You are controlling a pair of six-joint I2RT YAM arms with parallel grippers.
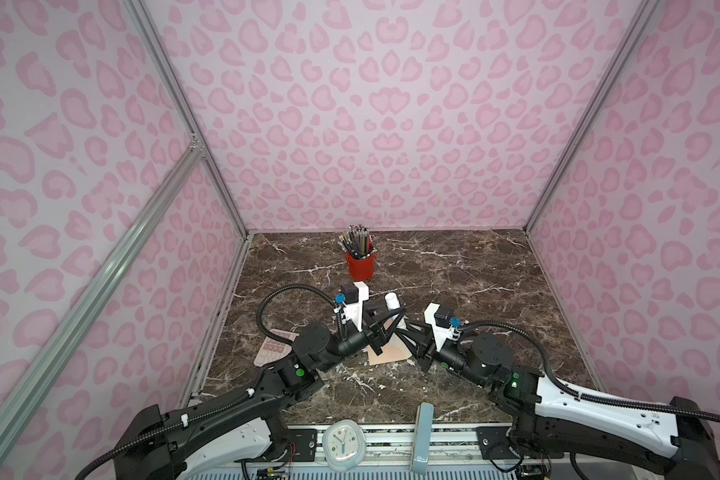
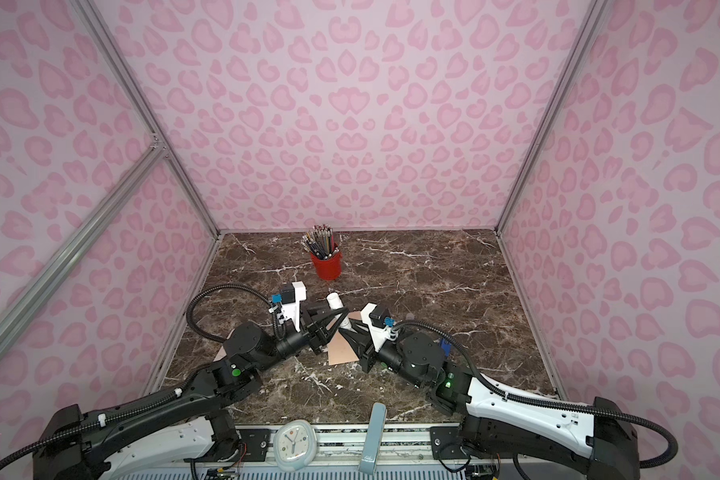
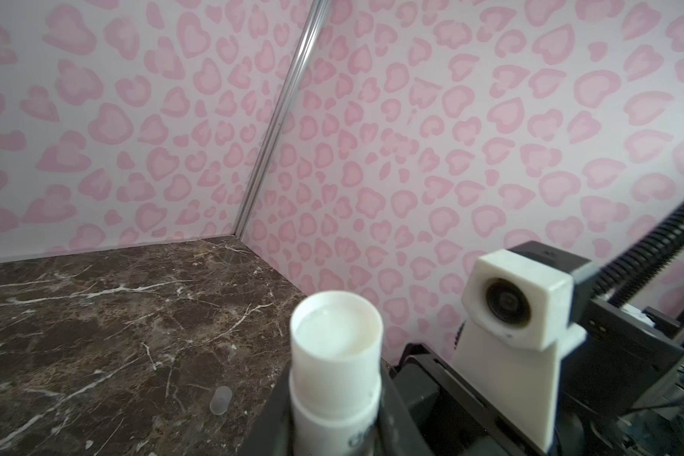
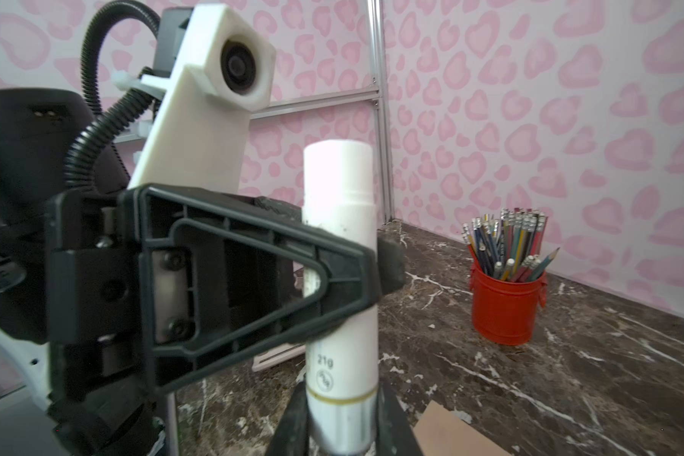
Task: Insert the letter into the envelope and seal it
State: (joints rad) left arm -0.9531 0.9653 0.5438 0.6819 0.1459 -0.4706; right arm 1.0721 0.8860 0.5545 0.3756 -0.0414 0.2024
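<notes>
A white glue stick [image 4: 338, 189] stands upright over the table with its top uncapped [image 3: 336, 331]. My left gripper [image 3: 334, 428] is shut on its middle, also seen in the right wrist view as the left gripper [image 4: 372, 276]. My right gripper [image 4: 342, 432] is shut on its white base. In both top views the two grippers meet at the glue stick [image 1: 393, 301] [image 2: 335, 301]. The peach envelope [image 1: 387, 353] [image 2: 341, 349] [image 4: 451, 434] lies flat on the marble beneath them. The letter is out of view.
A red cup of pencils [image 1: 359, 264] [image 4: 506, 304] stands behind the grippers. A pink calculator [image 1: 273, 347] lies under the left arm. A small translucent cap [image 3: 222, 399] lies on the marble. A clock [image 1: 344, 444] and a blue-grey block [image 1: 422, 436] stand at the front edge.
</notes>
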